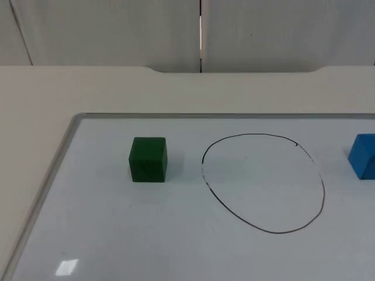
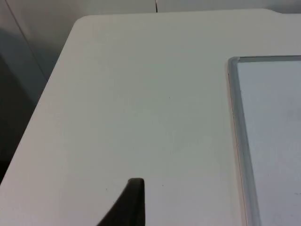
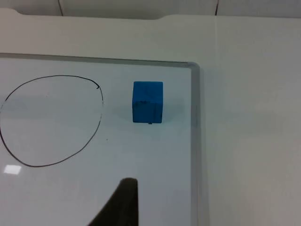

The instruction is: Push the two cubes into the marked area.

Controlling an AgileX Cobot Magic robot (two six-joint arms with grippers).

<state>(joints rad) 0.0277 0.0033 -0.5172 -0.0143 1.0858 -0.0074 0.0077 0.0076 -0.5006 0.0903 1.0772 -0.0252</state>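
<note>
Green cube (image 1: pixel 148 159): matte, sharp-edged block on the whiteboard (image 1: pixel 176 246), outside the drawn outline and near its left side. Blue cube (image 1: pixel 363 156): same form, faintly scuffed on its front face in the right wrist view (image 3: pixel 147 102), outside the outline on the opposite side, near the board's right rim. Marked area (image 1: pixel 263 182): thin black hand-drawn oval on the glossy white surface, nothing inside it. Whiteboard: smooth, metal-framed, rounded corners, lying on the cream table (image 1: pixel 117 88). Left gripper (image 2: pixel 127 205): over bare table beside the board's edge. Right gripper (image 3: pixel 122 202): above the board, near the blue cube. Finger spacing of either cannot be told.
</note>
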